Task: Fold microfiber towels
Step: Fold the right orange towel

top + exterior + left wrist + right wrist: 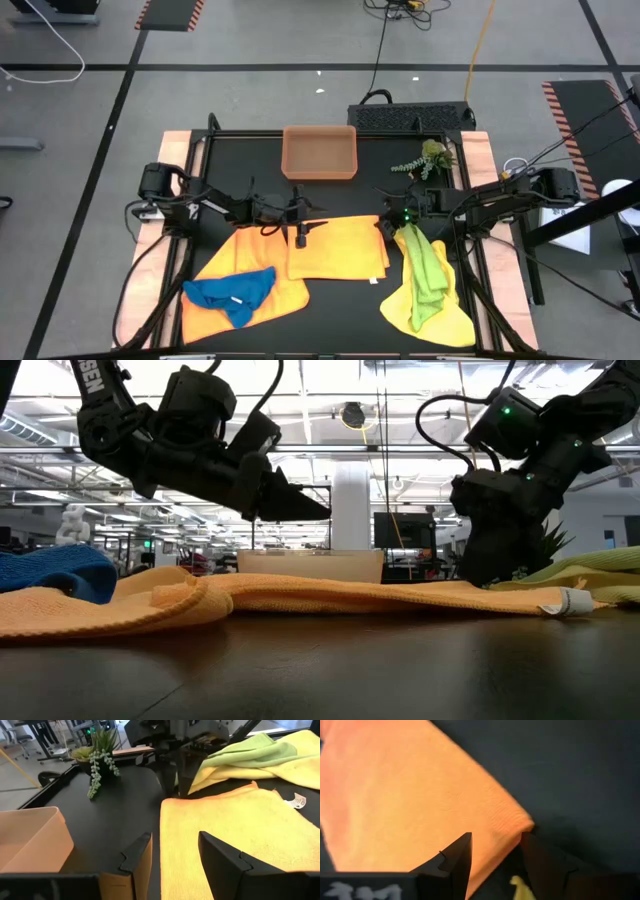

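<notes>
Black tabletop: both grippers — left [300,232], right [384,222] — hover spread and empty at opposite far corners of the orange towel [337,248] just before the tray [319,152], apparently poised to fold.

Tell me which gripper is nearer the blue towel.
Left. The left gripper hangs over the orange towel's far left corner, up and right of the blue towel. The right gripper sits past that towel's far right corner, beside the lime green towel.
</notes>
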You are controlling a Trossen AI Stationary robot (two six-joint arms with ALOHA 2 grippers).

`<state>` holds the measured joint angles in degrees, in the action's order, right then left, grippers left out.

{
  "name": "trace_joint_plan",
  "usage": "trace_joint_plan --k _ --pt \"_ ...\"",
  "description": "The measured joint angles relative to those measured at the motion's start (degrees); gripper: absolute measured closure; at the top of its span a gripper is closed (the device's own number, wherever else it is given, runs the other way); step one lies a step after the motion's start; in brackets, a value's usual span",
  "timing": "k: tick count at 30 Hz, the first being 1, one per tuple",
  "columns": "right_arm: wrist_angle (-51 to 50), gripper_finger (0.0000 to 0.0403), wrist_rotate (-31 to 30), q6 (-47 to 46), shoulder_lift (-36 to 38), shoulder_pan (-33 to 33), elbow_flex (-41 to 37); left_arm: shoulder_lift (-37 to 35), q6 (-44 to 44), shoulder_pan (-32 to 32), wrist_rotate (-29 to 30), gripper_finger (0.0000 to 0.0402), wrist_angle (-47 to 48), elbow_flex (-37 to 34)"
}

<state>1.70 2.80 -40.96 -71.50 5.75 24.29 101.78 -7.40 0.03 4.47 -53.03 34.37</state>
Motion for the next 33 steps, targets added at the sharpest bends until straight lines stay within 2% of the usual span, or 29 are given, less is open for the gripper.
trace_joint_plan --k 7,12,22,28,33 --pt "0.87 0.0244 0.16 1.87 -0.02 -0.04 -0.02 0.00 -0.20 0.00 0.02 0.0238 -0.55 0.00" --pt "4.95 0.0262 0.15 2.60 -0.02 -0.04 -0.04 0.00 0.44 0.00 0.04 0.0238 -0.62 0.00" --pt "15.21 0.0323 0.28 5.54 -0.02 0.18 -0.04 0.00 0.17 0.19 0.04 0.0238 -1.03 0.00" --pt "18.66 0.0389 0.23 7.55 -0.02 0.25 -0.04 0.00 0.33 0.44 -0.05 0.0238 -0.67 1.08" --pt "22.98 0.0397 0.27 8.01 -0.02 0.25 -0.04 0.00 0.13 0.44 -3.60 0.0238 3.66 4.95"
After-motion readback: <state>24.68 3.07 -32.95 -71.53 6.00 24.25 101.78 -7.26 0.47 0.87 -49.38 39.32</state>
